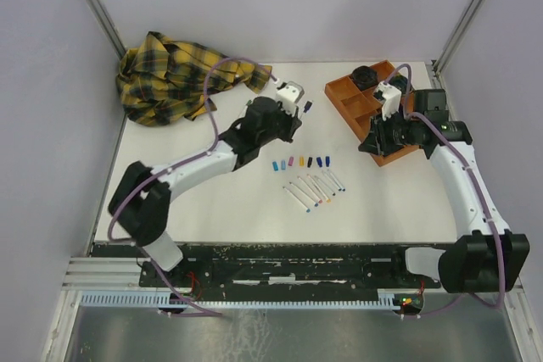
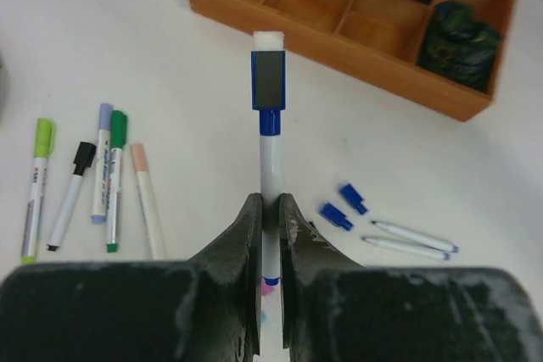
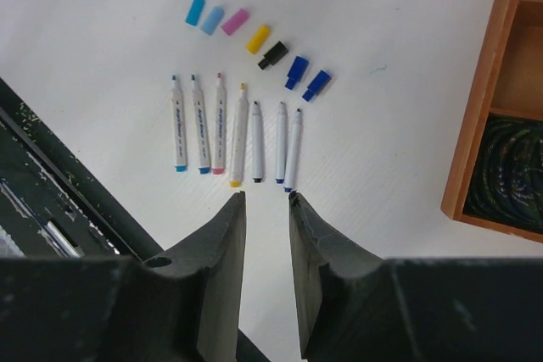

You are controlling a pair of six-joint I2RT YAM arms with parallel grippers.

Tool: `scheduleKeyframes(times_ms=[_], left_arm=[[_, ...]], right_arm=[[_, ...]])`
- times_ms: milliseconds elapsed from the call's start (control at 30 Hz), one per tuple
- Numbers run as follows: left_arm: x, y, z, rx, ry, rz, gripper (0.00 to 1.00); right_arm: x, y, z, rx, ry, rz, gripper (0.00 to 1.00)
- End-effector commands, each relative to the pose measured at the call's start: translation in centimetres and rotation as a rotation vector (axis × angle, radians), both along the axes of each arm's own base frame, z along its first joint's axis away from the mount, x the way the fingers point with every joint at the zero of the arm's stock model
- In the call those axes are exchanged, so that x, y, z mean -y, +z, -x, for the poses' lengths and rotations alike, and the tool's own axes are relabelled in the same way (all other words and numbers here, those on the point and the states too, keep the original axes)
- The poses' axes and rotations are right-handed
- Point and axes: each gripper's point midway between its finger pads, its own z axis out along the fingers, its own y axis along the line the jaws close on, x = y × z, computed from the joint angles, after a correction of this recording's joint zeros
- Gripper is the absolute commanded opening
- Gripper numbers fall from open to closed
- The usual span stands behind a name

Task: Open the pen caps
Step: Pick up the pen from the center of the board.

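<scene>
A white pen [image 2: 271, 167] with 1 blue plastic cap [image 2: 269, 91] on is held tight by the left gripper [image 2: 271, 204]. 7 small coloured plastic caps [image 3: 259, 38] and 7 bare white pens [image 3: 238, 135] are seen ahead of the spread, empty right gripper [image 3: 265, 201].

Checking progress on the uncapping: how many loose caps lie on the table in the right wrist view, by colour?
Light blue caps: 2
Pink cap: 1
Yellow cap: 1
Black cap: 1
Dark blue caps: 2
Total: 7
</scene>
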Motion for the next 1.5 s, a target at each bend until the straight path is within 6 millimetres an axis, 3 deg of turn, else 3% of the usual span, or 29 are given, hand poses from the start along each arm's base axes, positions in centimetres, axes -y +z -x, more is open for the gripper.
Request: scheduleKeyframes(times_ms=[0,33,133,333,500,700,867,1000,1467], left_arm=[[-0.4,6.1,4.4,0.065,-0.041,0.387,0.03],[-0.9,7.8,5.5,0.095,-0.055,0.445,0.03],[-2.8,9.1,9.1,0.116,-0.077,0.581,0.03],[-5.4,9.7,14.6,0.149,-0.091,0.719,0.03],[-6.8,10.1,17.4,0.168,-0.098,0.827,0.03],[-7.6,10.5,18.9,0.185,-0.108,0.929,0.03],[-7.9,10.9,19.5,0.182,-0.12,1.015,0.03],[-7.7,11.2,19.6,0.166,-0.125,1.073,0.03],[-5.7,12.0,20.1,0.146,-0.135,1.174,0.03]], right_arm=[[-1.9,4.3,1.2,0.17,0.094,-0.113,0.34],[-2.1,4.8,1.4,0.193,0.1,-0.126,0.34],[-3.0,6.4,2.2,0.267,0.137,-0.182,0.34],[-4.6,7.1,3.2,0.298,0.243,-0.275,0.35],[-5.6,8.5,4.3,0.36,0.32,-0.325,0.39],[-7.2,9.2,5.6,0.376,0.43,-0.37,0.53],[-9.9,8.7,7.1,0.338,0.51,-0.372,0.56],[-11.8,8.7,6.6,0.291,0.487,-0.451,0.57],[-12.2,6.1,6.9,0.181,0.478,-0.495,0.57]])
